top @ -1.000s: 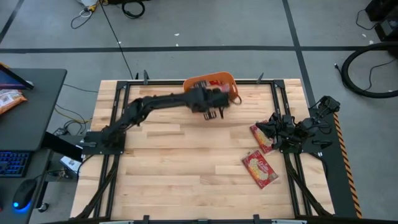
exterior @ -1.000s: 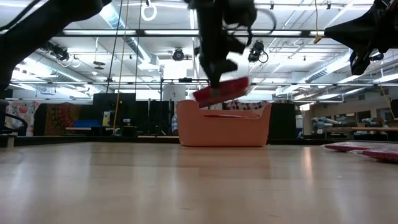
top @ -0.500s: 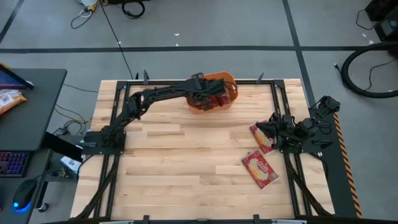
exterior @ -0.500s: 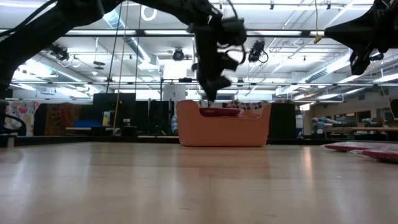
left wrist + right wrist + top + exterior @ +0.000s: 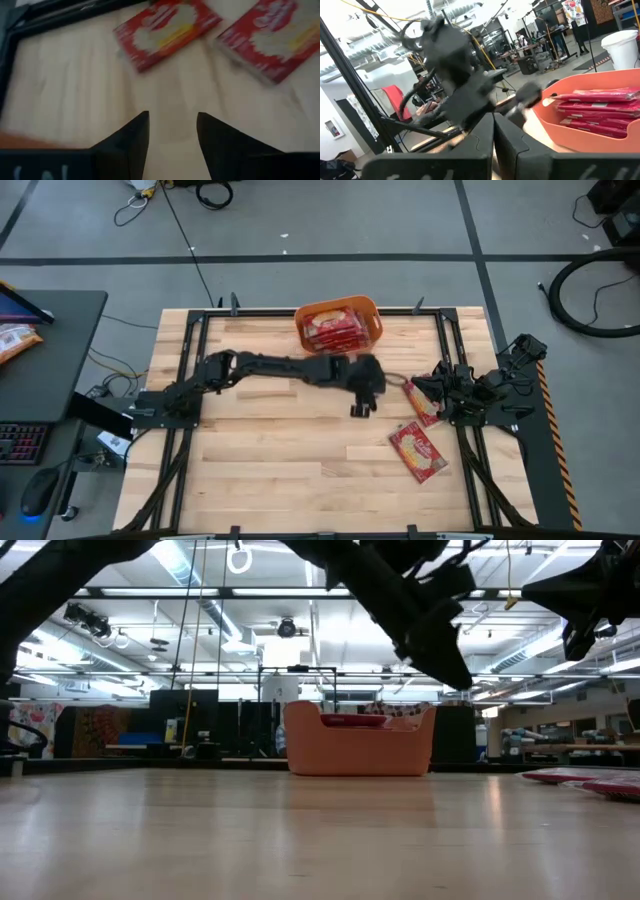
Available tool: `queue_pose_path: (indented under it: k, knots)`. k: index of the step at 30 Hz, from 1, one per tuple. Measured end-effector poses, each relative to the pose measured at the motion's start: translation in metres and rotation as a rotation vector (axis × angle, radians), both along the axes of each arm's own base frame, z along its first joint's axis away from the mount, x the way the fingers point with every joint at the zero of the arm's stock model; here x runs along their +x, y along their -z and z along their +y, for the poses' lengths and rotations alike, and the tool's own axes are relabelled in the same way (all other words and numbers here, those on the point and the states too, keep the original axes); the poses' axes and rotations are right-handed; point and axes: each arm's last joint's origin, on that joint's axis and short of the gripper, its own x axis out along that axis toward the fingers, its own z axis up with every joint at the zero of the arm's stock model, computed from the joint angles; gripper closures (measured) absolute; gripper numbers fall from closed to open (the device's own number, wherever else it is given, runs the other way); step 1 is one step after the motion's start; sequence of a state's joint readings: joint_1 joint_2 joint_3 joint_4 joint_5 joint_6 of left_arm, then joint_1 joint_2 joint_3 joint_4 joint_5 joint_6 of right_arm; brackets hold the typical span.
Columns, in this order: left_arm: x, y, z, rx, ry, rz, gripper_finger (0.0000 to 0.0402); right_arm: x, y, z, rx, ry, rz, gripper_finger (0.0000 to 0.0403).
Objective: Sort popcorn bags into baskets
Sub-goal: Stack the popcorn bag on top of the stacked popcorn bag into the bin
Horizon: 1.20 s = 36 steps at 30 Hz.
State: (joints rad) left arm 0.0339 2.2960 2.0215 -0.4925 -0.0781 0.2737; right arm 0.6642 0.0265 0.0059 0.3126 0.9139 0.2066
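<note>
The orange basket [image 5: 338, 327] stands at the table's far edge with several red popcorn bags [image 5: 331, 331] stacked flat inside; the same stack [image 5: 592, 114] shows in the right wrist view. Two more popcorn bags lie flat on the table's right side, one [image 5: 420, 402] beside my right gripper and one [image 5: 418, 452] nearer the front. My left gripper [image 5: 361, 404] hangs open and empty above the table's middle, just left of those bags [image 5: 167, 30] [image 5: 270, 37]. My right gripper [image 5: 493, 135] rests shut at the right edge [image 5: 440, 390].
Bare wood lies over the table's left and near parts [image 5: 280, 460]. A black frame rail [image 5: 320, 311] runs along the far edge behind the basket. A desk with a keyboard [image 5: 25, 445] stands off the table's left.
My left gripper carried a red popcorn bag over the basket, opened and let it go; the bag now lies in the basket. The gripper then swung away toward the table's near right, to just left of the two loose bags, and stays open.
</note>
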Motion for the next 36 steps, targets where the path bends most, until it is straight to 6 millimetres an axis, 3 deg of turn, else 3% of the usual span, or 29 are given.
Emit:
queue_pose_path:
  k: [10, 16, 22, 25, 36]
  knots:
    - [-0.003, 0.052, -0.047, 0.023, 0.14, -0.097, 0.0235, 0.0, 0.0, 0.0, 0.0, 0.0, 0.0, 0.0386]
    - [-0.014, 0.058, -0.069, 0.102, 0.26, 0.024, 0.0252, 0.0, 0.0, 0.0, 0.0, 0.0, 0.0, 0.0386]
    - [-0.034, 0.047, -0.084, 0.153, 0.32, 0.142, 0.0293, 0.0, 0.0, 0.0, -0.001, 0.0, 0.001, 0.0386]
    - [-0.05, 0.032, -0.089, 0.157, 0.331, 0.118, 0.0312, 0.0, -0.001, 0.0, 0.004, -0.001, -0.005, 0.0386]
    - [-0.145, -0.03, -0.096, 0.061, 0.251, -0.222, 0.034, 0.0, -0.001, 0.0, 0.009, -0.001, -0.011, 0.0386]
